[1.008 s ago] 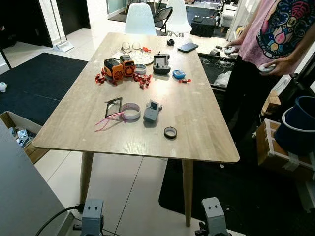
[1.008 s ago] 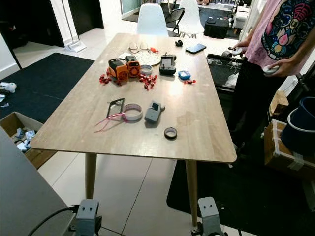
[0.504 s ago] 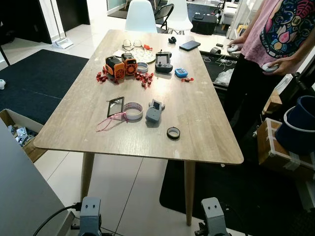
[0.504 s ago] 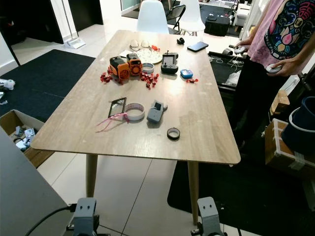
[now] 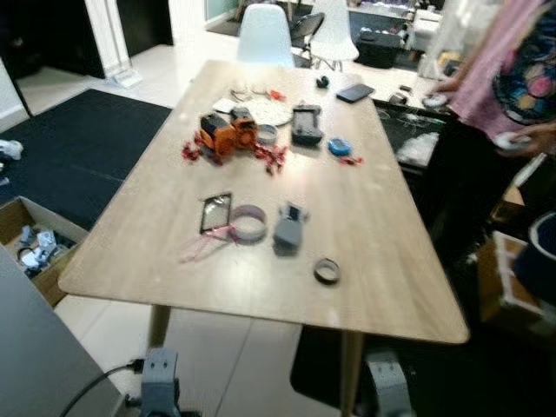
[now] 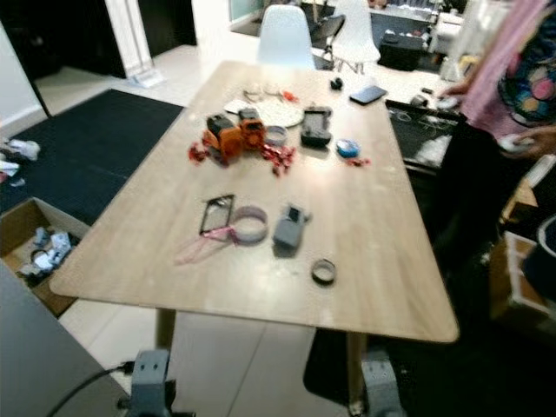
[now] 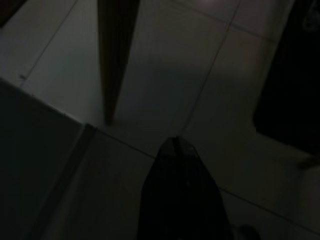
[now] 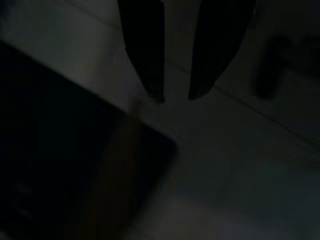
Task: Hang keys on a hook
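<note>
Keys cannot be told apart with certainty in the blurred head views; whichever item they are lies among the clutter on the wooden table [image 5: 382,261]. At mid-table sit a black frame [image 5: 215,212], a pink ribbon [image 5: 204,246], a white tape ring [image 5: 248,224], a grey device [image 5: 287,228] and a black ring [image 5: 327,271]. Farther back are orange devices [image 5: 226,132], red bits [image 5: 274,156], a black controller [image 5: 306,123] and a phone [image 5: 356,92]. A person [image 5: 512,78] stands at the table's right side. A cardboard box [image 5: 30,239] lies on the floor at the left. The left gripper [image 7: 175,142] hangs below, fingers pressed together, near a table leg [image 7: 115,55]. The right gripper [image 8: 176,97] hangs with its fingers parted, holding nothing.
</note>
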Controlling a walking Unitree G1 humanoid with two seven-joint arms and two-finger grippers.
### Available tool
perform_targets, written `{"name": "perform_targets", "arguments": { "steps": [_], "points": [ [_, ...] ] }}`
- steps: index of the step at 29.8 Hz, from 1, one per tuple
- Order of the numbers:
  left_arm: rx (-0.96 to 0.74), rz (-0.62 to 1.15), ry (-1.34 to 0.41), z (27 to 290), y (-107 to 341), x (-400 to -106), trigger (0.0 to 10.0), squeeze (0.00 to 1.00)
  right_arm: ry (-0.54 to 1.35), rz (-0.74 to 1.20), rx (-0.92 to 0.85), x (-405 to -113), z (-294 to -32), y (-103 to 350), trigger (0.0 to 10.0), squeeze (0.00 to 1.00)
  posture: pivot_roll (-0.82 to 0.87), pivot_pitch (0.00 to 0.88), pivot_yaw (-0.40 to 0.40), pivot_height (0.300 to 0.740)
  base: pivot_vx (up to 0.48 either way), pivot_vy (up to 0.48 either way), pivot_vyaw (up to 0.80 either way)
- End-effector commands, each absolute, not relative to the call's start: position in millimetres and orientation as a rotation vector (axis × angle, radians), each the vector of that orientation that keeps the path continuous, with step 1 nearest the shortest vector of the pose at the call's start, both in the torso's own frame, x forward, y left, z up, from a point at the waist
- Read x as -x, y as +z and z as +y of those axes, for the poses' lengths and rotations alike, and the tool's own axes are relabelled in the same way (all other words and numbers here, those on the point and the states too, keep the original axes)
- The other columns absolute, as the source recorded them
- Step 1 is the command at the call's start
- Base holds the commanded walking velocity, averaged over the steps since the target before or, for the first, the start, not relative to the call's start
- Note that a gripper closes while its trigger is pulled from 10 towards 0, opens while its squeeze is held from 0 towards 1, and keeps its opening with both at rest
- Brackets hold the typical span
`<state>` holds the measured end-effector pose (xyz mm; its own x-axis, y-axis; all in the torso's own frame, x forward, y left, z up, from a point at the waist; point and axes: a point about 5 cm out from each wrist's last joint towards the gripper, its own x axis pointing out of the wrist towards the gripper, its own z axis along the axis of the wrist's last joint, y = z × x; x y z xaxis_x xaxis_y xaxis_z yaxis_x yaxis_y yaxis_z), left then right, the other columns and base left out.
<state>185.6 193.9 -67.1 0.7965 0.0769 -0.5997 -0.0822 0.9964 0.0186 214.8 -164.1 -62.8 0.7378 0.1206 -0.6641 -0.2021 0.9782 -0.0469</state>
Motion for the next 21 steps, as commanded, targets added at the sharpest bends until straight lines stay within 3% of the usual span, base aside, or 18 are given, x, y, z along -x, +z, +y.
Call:
{"name": "perform_targets", "arguments": {
  "steps": [1, 21],
  "points": [
    [0.005, 0.646, 0.066, 189.1, -67.7, -186.5, 10.0, 0.00, 0.135, 0.792, 0.131, -195.0, -181.8, -73.2, 10.0, 0.00, 0.05, 0.052, -0.060, 0.740, 0.000, 0.000, 0.00],
    [-0.014, 0.632, 0.048, 194.8, -67.8, -180.6, 10.0, 0.00, 0.139, 0.804, 0.127, -193.4, -179.8, -74.6, 10.0, 0.00, 0.05, 0.062, -0.059, 0.740, 0.000, 0.000, 0.00]
  ]
}}
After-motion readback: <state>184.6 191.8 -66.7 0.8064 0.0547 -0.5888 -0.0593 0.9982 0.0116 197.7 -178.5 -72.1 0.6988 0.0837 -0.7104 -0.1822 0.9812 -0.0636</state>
